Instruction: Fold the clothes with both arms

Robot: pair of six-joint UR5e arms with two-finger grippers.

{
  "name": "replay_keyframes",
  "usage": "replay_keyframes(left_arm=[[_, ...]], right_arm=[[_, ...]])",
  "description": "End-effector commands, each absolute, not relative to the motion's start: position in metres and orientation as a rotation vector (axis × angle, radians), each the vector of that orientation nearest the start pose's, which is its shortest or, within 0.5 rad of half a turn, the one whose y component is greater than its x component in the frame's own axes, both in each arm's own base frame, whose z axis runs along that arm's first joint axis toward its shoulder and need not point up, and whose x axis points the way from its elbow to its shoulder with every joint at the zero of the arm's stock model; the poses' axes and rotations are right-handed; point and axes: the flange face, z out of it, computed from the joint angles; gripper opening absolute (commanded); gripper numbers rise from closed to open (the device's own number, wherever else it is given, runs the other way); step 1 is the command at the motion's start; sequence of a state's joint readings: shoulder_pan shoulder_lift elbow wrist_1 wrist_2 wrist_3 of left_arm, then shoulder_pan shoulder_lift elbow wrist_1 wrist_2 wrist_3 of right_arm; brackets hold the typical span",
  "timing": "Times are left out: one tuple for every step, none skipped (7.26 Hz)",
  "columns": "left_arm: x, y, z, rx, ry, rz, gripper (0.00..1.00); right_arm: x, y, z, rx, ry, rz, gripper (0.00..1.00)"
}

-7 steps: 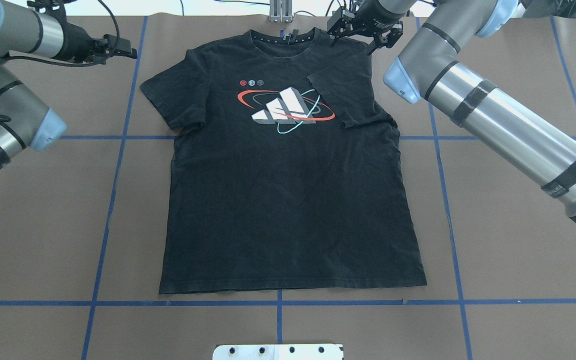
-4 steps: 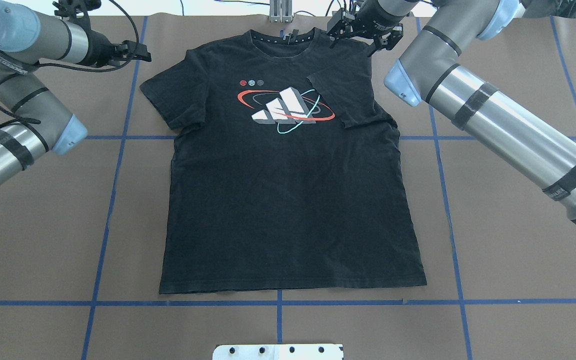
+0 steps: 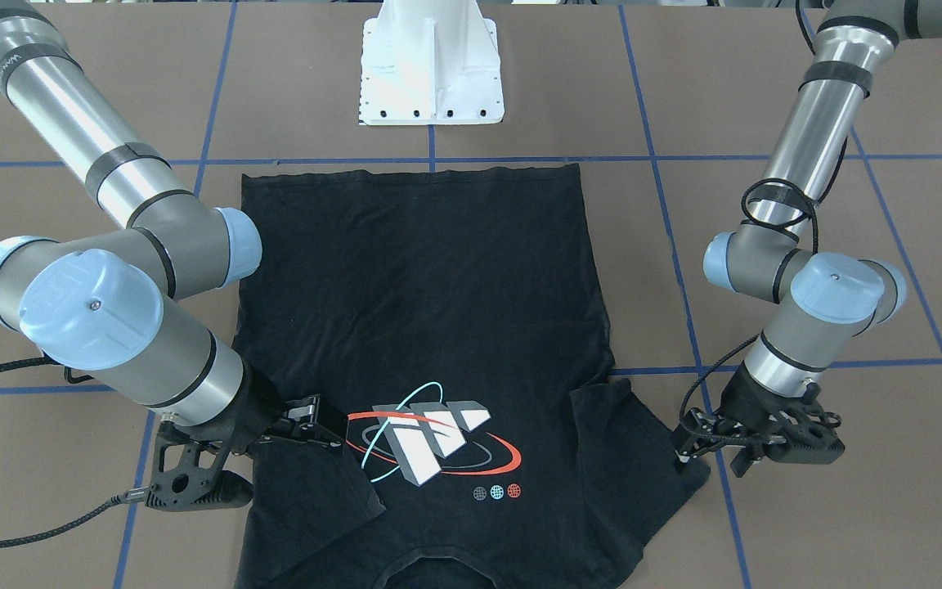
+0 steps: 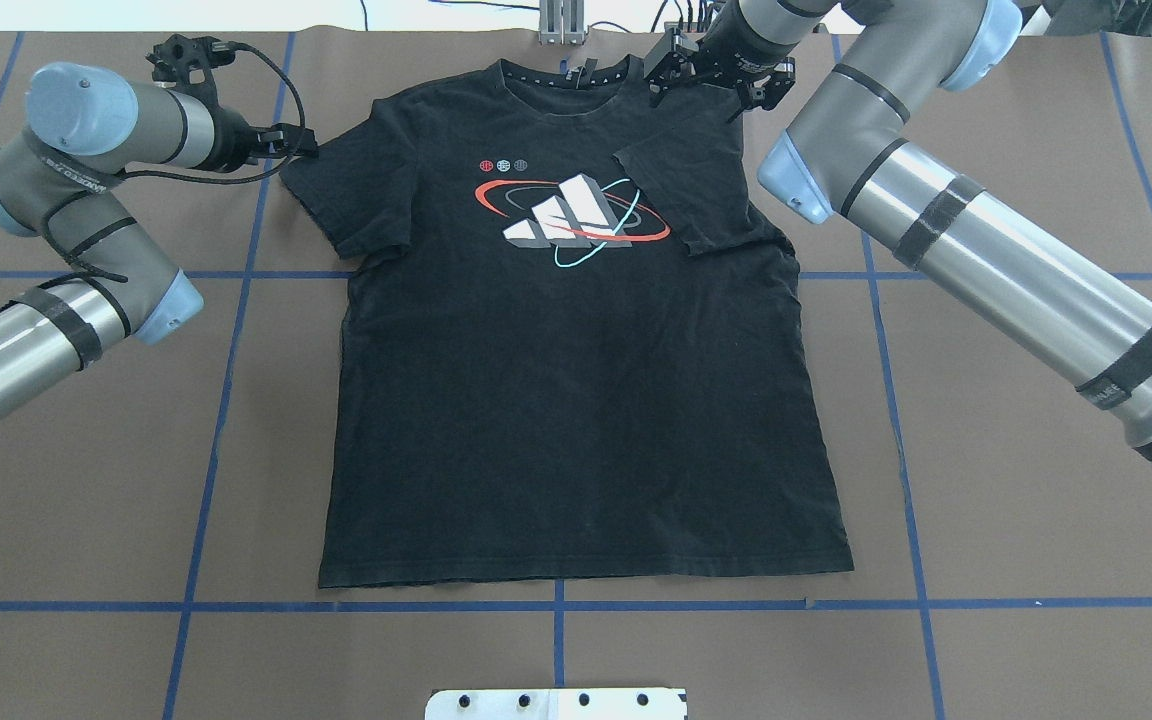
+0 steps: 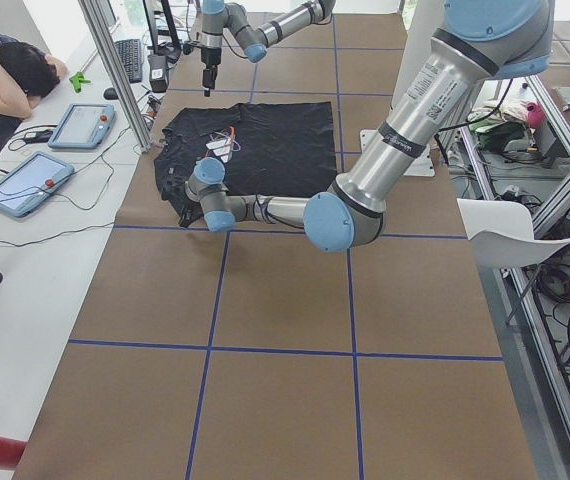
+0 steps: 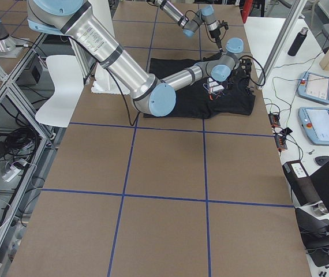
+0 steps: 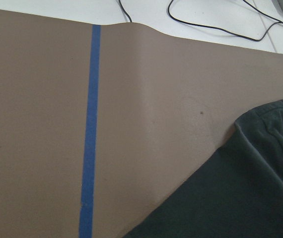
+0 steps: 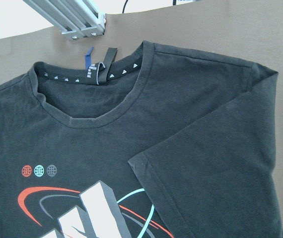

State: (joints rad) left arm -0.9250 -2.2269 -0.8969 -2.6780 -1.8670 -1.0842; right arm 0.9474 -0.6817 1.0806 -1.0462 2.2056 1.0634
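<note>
A: Item one, the garment?

B: T-shirt (image 4: 576,400), black cotton, short sleeves, matte with a soft nap. It lies flat and face up on the table cover (image 4: 1036,500), hem toward the robot. Ribbed round collar (image 4: 564,78). The logo (image 4: 571,215) has grey-white slanted blocks ringed by red and cyan ellipses. The left sleeve (image 4: 351,195) is spread flat. The right sleeve (image 4: 701,195) is folded inward over the chest, its hem covering the logo's edge.

A: Item two, the claws?

B: The left gripper (image 4: 308,152), black, is on the left arm (image 4: 86,110). It sits low at the outer edge of the left sleeve, over bare table. I cannot tell whether it touches the cloth, but its jaws stand open. The right gripper (image 3: 338,432), on the right arm (image 4: 986,250), hangs over the right shoulder, between the collar and the folded sleeve. Its jaws are open too. Neither wrist view shows any fingers.

A: Surroundings?

B: The cover is smooth brown sheet, gridded with blue tape lines (image 4: 219,420). A white pedestal (image 3: 430,65) stands near the hem. An aluminium profile (image 8: 67,20) stands just beyond the collar. Off the table there is a white desk with two tablets (image 5: 80,125) and a person (image 5: 5,75) seated at it, plus a white chair (image 5: 515,245). The right arm's elbow overhangs the shirt's right edge.
</note>
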Motion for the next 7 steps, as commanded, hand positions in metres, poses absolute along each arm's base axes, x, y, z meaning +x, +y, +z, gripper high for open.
replay_keyframes(left_arm=[[0.4002,-0.6904,0.4628,0.511,0.971,-0.241,0.9],[0.4014,-0.6898,0.4636,0.51,0.97,-0.239,0.83],[0.4026,-0.6891,0.4652,0.506,0.969,-0.237,0.82],[0.4088,-0.6854,0.4644,0.503,0.972,-0.229,0.78],[0.4086,-0.685,0.4656,0.502,0.971,-0.228,0.75],[0.4084,-0.6847,0.467,0.5,0.969,-0.228,0.73],[0.4084,-0.6847,0.467,0.5,0.969,-0.228,0.7]], right_arm=[[-0.4202,-0.704,0.2469,0.149,-1.052,0.102,1.0],[-0.4203,-0.7041,0.2457,0.15,-1.053,0.101,1.0],[-0.4203,-0.7039,0.2456,0.149,-1.054,0.101,1.0],[-0.4204,-0.7043,0.2464,0.149,-1.052,0.102,1.0],[-0.4217,-0.7039,0.2471,0.147,-1.051,0.101,1.0],[-0.4227,-0.7032,0.2471,0.146,-1.051,0.1,1.0],[-0.4236,-0.7036,0.2482,0.151,-1.046,0.104,1.0]])
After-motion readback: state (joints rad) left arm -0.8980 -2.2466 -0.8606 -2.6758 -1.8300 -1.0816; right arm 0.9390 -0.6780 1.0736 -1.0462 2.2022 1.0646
